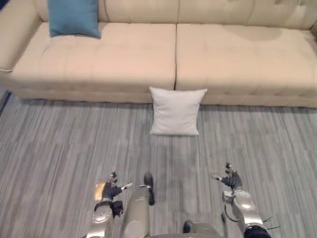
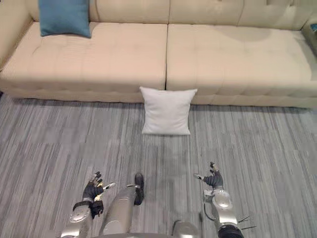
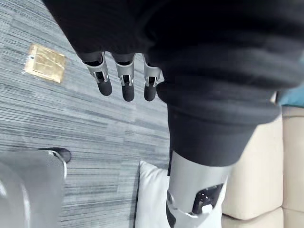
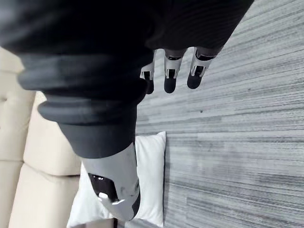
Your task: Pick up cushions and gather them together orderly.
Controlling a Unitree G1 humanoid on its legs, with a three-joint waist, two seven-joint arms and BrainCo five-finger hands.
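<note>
Bright, soft light falls evenly from above. The white cushion casts only a faint shadow onto the grey floor. A dim patch lies on the far right seat of the sofa.

White cushion on grey floor

Head pair looks down at sofa, wrist cameras close, sharing cushion
</note>
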